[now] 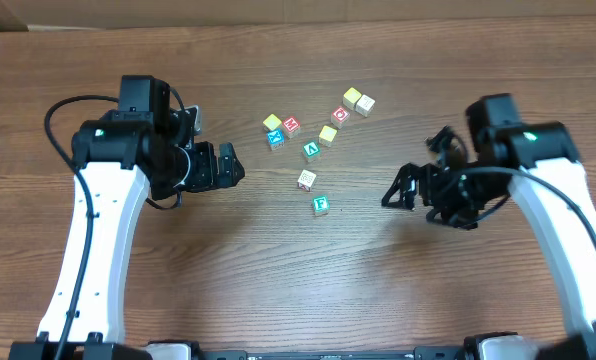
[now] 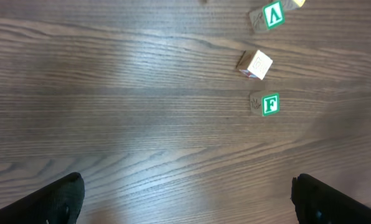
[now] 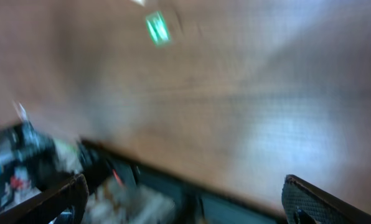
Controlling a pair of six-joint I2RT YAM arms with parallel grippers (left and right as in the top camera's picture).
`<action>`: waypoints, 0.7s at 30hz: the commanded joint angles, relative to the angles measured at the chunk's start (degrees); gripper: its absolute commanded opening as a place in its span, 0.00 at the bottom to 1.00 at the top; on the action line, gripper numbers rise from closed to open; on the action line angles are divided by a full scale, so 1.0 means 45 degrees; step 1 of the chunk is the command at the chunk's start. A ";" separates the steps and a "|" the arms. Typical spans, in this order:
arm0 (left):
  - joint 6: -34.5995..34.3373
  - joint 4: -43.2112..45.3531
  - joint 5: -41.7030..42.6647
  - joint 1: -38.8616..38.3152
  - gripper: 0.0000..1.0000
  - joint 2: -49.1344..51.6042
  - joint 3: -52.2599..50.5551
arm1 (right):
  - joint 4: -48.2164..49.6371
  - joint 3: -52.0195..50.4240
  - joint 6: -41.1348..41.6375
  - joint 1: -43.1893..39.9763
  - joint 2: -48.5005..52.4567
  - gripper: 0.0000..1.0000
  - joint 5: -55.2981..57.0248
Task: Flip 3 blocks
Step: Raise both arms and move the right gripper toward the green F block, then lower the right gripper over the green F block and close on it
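Wood-grain table (image 1: 278, 290) w/ glare patches, blocks (image 1: 307, 180) scattered near ctr

**Setting:** robotics lab or test bench.

**Evidence:**
- One wood-grain laminate counter (image 1: 278, 290).
- Two white-and-black robot arms based at its near edge: left arm (image 1: 93, 230) and right arm (image 1: 568, 240).
- A black cable (image 1: 78, 99) looping off the left arm.
- A small scatter of lettered toy cubes (image 1: 312, 151) mid-counter.
- A plain beige strip (image 1: 278, 10) along the far edge.
- Dark clutter (image 3: 23, 162) past the counter edge in the right wrist view, too blurred to identify.
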 commanded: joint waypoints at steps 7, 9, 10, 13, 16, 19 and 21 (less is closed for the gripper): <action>0.0112 0.0185 0.0369 -0.0083 1.00 0.0855 0.0321 | 0.1054 0.0267 -0.2205 0.2045 0.0510 1.00 0.0121; 0.0107 0.0359 0.0369 -0.0083 1.00 0.0933 0.0321 | 0.1860 0.0267 -0.2161 0.2365 0.0510 1.00 0.0452; 0.0112 0.0447 0.0369 -0.0083 1.00 0.0967 0.0321 | 0.2239 0.0267 -0.2157 0.2492 0.0510 1.00 0.0452; 0.0112 0.0714 0.0369 -0.0083 0.99 0.0971 0.0321 | 0.2953 0.0267 -0.2157 0.2662 0.0510 1.00 0.0457; 0.0112 0.0758 0.0321 -0.0083 1.00 0.0971 0.0321 | 0.3560 0.0267 -0.2157 0.2671 0.0510 1.00 0.0457; 0.0107 0.0884 0.0335 -0.0083 1.00 0.0971 0.0321 | 0.4163 0.0267 -0.2161 0.2657 0.0510 1.00 0.0471; 0.0112 0.0874 0.0335 -0.0087 1.00 0.0971 0.0321 | 0.4507 0.0257 -0.2161 0.2662 0.0510 1.00 0.0500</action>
